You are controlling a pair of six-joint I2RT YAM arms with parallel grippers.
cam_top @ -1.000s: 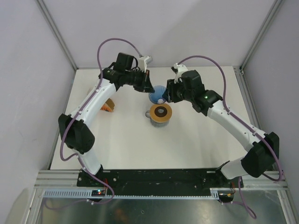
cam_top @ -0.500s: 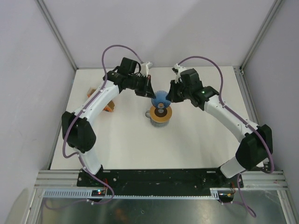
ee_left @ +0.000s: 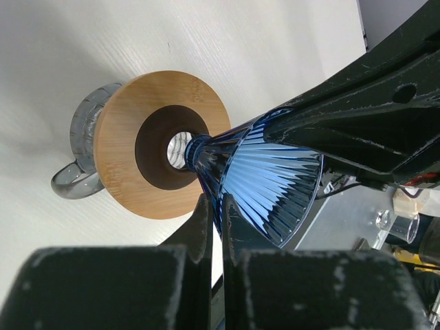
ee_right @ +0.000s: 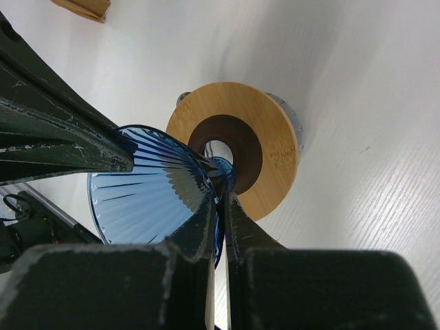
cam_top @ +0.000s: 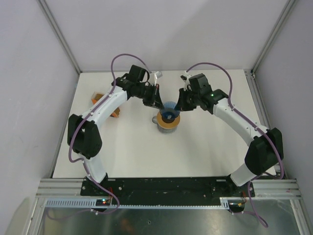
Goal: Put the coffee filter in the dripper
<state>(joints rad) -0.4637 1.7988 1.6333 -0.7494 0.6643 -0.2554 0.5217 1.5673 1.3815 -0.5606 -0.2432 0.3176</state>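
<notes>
The translucent blue ribbed dripper (cam_top: 169, 108) hangs with its narrow tip just over the hole of the wooden ring (cam_top: 167, 121), which lies on the grey mug (cam_top: 157, 120). My left gripper (cam_top: 158, 102) is shut on the dripper's wall from the left. My right gripper (cam_top: 180, 105) is shut on it from the right. In the left wrist view the dripper (ee_left: 271, 185) is pinched between my fingers (ee_left: 206, 234). In the right wrist view the dripper (ee_right: 148, 189) is pinched the same way (ee_right: 221, 213). No coffee filter shows in any view.
The orange box-like holder (cam_top: 115, 112) stands at the left of the table, mostly hidden behind my left arm; a corner of it shows in the right wrist view (ee_right: 82, 5). Grey walls and metal frame posts enclose the table.
Both grippers have carried the dripper forward and down, from behind the mug to right over the wooden ring's hole. Both arms have moved lower.
</notes>
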